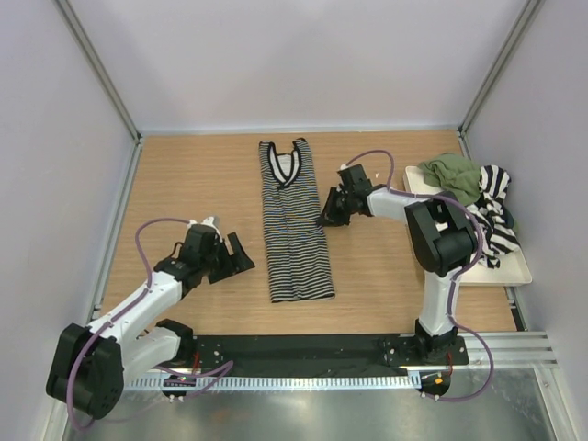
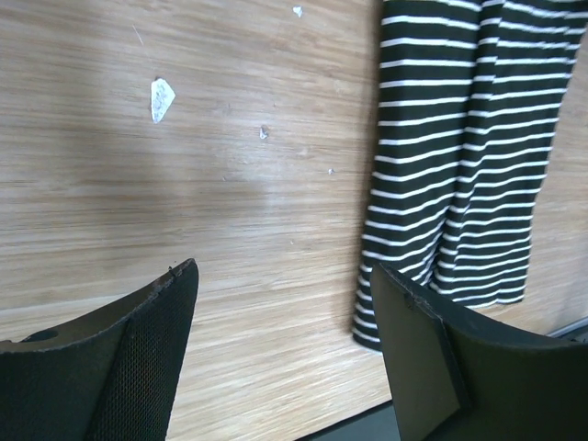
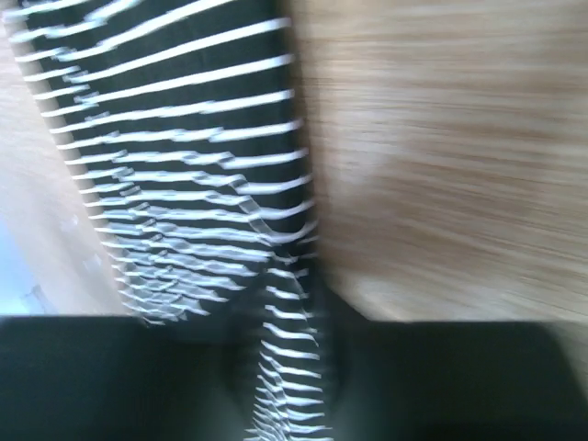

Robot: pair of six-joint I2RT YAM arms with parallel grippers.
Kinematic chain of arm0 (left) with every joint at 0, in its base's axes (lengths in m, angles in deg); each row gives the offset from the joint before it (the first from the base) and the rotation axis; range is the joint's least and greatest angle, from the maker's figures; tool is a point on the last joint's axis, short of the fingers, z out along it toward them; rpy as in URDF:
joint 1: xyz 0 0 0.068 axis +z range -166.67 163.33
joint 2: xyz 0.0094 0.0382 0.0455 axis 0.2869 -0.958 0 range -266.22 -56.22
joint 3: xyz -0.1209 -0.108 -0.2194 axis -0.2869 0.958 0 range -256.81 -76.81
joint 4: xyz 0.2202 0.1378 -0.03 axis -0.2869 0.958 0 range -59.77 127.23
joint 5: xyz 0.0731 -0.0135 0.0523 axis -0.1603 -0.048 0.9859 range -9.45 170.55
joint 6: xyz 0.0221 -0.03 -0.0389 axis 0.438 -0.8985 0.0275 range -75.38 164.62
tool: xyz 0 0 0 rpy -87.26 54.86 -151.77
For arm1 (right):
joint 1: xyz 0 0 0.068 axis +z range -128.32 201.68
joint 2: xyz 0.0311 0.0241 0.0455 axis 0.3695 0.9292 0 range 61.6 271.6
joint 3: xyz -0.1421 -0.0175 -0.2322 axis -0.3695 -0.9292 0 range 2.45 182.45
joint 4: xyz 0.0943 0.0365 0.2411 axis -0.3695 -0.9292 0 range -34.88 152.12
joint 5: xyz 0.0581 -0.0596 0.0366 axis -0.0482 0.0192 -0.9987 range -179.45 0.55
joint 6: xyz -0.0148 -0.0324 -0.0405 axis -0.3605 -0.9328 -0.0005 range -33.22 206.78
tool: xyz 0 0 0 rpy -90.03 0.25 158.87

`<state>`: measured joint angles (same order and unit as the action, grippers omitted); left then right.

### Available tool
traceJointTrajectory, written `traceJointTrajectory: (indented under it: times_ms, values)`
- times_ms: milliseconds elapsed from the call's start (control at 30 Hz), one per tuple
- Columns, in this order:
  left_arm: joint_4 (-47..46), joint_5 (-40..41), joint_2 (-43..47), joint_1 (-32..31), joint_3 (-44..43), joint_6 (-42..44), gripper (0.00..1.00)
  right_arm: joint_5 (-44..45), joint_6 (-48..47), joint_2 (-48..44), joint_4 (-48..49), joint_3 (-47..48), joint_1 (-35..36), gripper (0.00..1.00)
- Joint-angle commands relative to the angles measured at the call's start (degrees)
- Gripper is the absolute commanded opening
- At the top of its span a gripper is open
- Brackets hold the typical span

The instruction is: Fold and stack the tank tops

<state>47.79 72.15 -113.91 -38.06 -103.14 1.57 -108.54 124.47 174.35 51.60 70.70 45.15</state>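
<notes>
The pinstriped tank top (image 1: 294,230) lies lengthwise in the middle of the table, neckline at the far end. My right gripper (image 1: 324,219) sits at its right edge. In the blurred right wrist view a strip of the striped cloth (image 3: 184,165) runs down between the jaws of my right gripper (image 3: 294,386), which is slightly open and opening. My left gripper (image 1: 241,257) rests left of the top's lower part, open and holding nothing. Seen in the left wrist view, the left gripper (image 2: 285,271) is over bare wood, with the top's hem (image 2: 459,184) to its right. The olive tank top (image 1: 455,175) and the broad-striped tank top (image 1: 496,211) are bunched at the right.
A cream tray (image 1: 514,271) at the right edge holds the two bunched tops. Grey walls close in the table on the left, far and right sides. A black rail (image 1: 303,347) with both arm bases runs along the near edge. Small white specks (image 2: 161,96) dot the wood.
</notes>
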Motion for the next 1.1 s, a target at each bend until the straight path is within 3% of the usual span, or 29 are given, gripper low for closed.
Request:
traceJointTrajectory:
  times_ms: [0, 67, 100, 133, 167, 333, 533, 833, 1067]
  values:
    - [-4.11, -1.79, -0.84, -0.93, 1.1, -0.19, 0.77, -0.16, -3.22, -2.79, -1.16, -1.1, -1.93, 0.42]
    - [-6.04, -2.41, -1.11, -1.11, 1.54, -0.54, 0.79, -0.24, -3.85, -4.11, -1.69, -2.85, -1.84, 0.56]
    - [-6.4, -2.23, -1.19, -1.11, 1.98, -0.89, 0.8, 0.1, -4.29, -6.29, -1.52, -3.9, -1.84, 0.57]
    - [-6.83, -1.8, -1.2, -1.11, 2.15, -1.33, 0.94, 0.46, -4.47, -7.71, -1.34, -6.0, -1.76, 0.58]
    - [-7.1, -1.01, -1.2, -1.11, 2.42, -2.9, 1.0, 0.55, -4.82, -8.94, -1.43, -7.15, -1.93, 0.59]
    - [-12.88, -4.68, -2.77, -1.29, 4.53, -6.69, 0.99, -0.5, -6.75, -18.24, -3.1, -16.36, -1.58, 0.58]
    - [-13.25, -3.03, -5.41, -6.99, 3.13, -8.98, 0.82, -2.26, -6.41, -29.32, -4.5, -27.1, 0.26, 0.53]
    - [-15.8, 0.49, -11.03, -16.22, 0.66, -13.03, 0.62, -6.13, -5.35, -33.82, -5.82, -32.56, 5.54, 0.53]
    - [-17.3, 1.11, -15.25, -19.74, 0.49, -15.66, 0.49, -5.87, -2.19, -36.02, -4.07, -35.99, 9.67, 0.46]
